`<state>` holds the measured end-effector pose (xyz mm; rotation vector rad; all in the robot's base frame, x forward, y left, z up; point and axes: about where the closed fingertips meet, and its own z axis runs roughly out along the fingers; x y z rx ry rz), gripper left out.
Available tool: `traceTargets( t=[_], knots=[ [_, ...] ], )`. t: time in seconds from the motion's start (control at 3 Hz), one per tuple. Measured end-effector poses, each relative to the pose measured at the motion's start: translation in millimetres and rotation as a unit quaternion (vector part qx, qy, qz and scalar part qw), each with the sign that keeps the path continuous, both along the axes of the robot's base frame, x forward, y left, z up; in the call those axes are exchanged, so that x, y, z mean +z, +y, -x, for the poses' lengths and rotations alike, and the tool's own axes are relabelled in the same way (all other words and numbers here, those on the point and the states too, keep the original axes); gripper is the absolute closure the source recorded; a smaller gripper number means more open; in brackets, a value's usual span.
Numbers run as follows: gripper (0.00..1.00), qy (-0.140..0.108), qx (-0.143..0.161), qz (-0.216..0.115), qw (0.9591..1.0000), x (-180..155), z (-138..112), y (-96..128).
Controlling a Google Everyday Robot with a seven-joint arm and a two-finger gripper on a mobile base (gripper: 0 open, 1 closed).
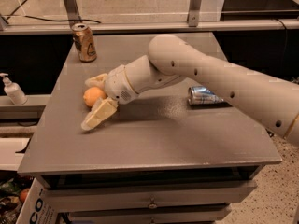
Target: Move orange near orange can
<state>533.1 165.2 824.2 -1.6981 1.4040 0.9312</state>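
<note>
The orange [93, 96] is a small round fruit lying on the grey table [154, 139], left of middle. My gripper [89, 101] is open around it: one cream finger [99, 114] lies in front of the fruit and the other [95, 80] behind it. I cannot tell whether the fingers touch it. The orange can [84, 42], coppery with a silver top, stands upright at the table's far left corner, well behind the orange.
A silver-and-blue can [203, 96] lies on its side at the table's right, behind my arm. A white pump bottle [12, 90] stands on a lower shelf to the left. Drawers sit under the table's front edge. A rail and posts run behind.
</note>
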Motion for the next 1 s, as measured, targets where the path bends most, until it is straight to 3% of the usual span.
traceTargets(
  t=[1.0],
  knots=[
    [0.87, 0.006, -0.031, -0.014, 0.9994, 4, -25, -12]
  ],
)
